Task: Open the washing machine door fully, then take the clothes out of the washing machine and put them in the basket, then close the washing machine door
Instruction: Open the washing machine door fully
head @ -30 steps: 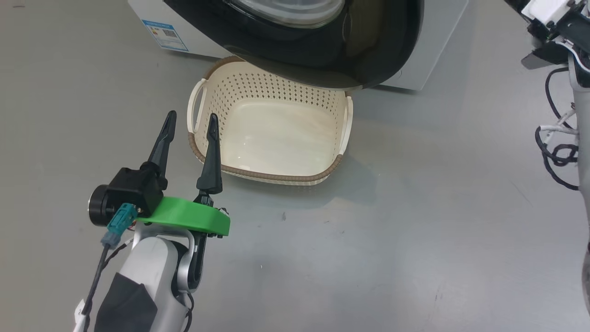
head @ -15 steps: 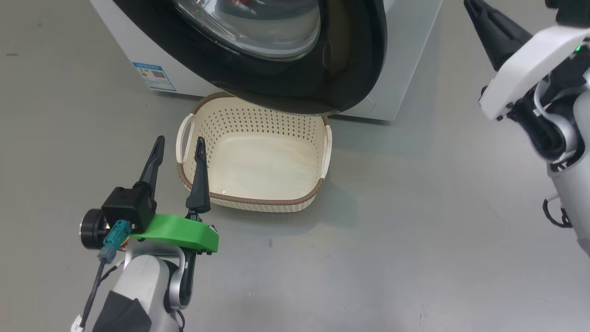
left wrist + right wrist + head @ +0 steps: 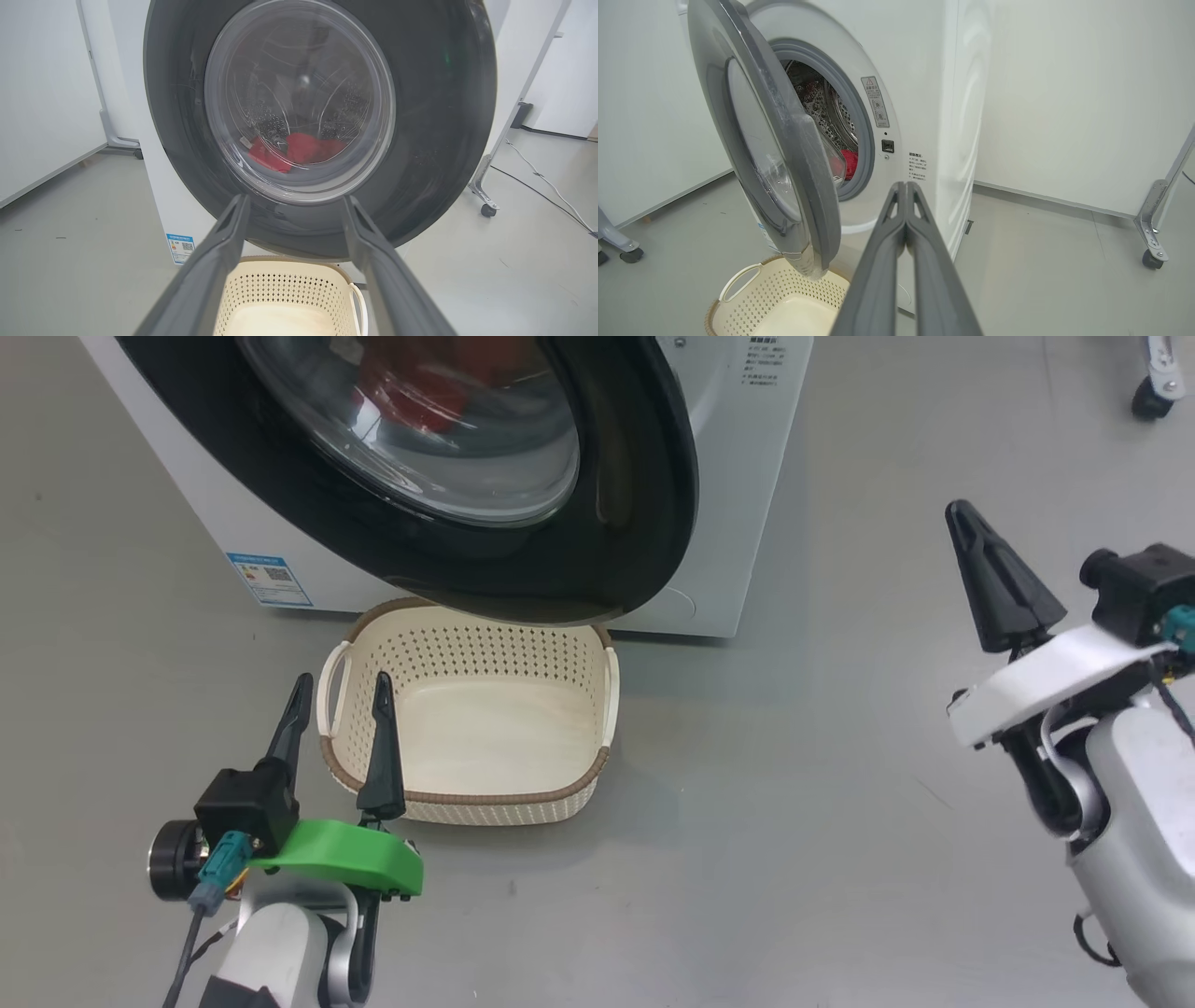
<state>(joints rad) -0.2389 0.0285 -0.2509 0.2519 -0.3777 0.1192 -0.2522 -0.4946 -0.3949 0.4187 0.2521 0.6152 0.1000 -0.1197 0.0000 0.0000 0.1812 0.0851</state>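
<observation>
The left gripper point(image 3: 342, 681) hangs spread wide, holding nothing, near the left end of the basket point(image 3: 467, 798). The basket stands on the floor point(image 3: 794, 803) against the washer point(image 3: 738, 476), under the part-open door point(image 3: 644, 523). Red clothes point(image 3: 299, 149) lie in the drum. To the right, the right gripper point(image 3: 960, 513) hovers, clenched on nothing.

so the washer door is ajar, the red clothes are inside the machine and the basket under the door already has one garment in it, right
Not quite. The basket is empty, with its bare bottom plain in the head view. The rest stands: the washing machine door is ajar and the red clothes lie inside the washing machine.
</observation>
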